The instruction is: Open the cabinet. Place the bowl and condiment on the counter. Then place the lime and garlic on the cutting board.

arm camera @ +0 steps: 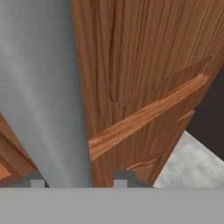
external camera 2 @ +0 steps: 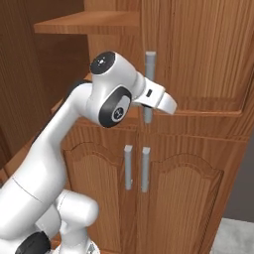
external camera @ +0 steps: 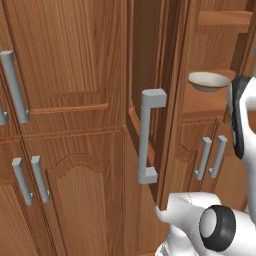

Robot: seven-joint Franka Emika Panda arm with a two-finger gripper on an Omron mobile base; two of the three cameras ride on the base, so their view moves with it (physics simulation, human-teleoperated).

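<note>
The jaws [arm camera: 78, 180] straddle a long grey square-bar handle [arm camera: 48, 96] on a closed upper door of the tall reddish-brown wooden cabinet [arm camera: 144, 78]; one dark tip shows on each side of the bar, close against it, though I cannot tell whether they press it or merely flank it. In the right base view the white hand reaches that same handle [external camera 2: 150, 69], which stands upright on the flat-panelled door. Below the jaws hang the shorter arched-panel lower doors [external camera 2: 173, 198] with their paired grey handles. Off to the left of the jaws another upper door [external camera: 150, 90] stands swung open, its own grey handle [external camera: 148, 135] edge-on. Beyond that open door, a small shallow cream-beige bowl [external camera: 208, 81] sits on a wooden shelf [external camera: 205, 102] inside the cabinet.
</note>
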